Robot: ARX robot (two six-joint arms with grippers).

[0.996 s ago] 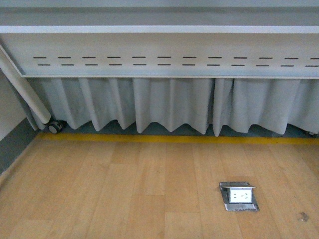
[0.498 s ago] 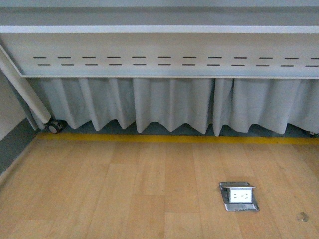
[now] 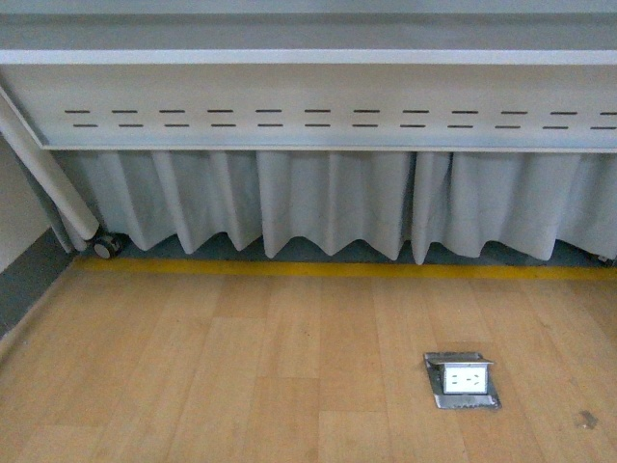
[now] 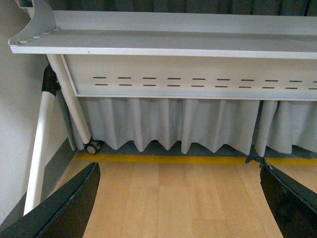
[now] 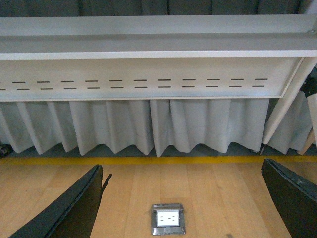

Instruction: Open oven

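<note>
The oven shows in no view. It lies neither between nor beyond the wide-spread fingers of the left pincer (image 4: 178, 167) or the right pincer (image 5: 181, 166), so its door's state and pose cannot be told.

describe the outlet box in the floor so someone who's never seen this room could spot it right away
Start at the long white table with grey cloth hanging beneath it, then drop past the yellow floor stripe onto the wooden floor. Right of centre sits the floor outlet box: a square metal frame around a white socket face, the only metal fitting set into the planks.
</note>
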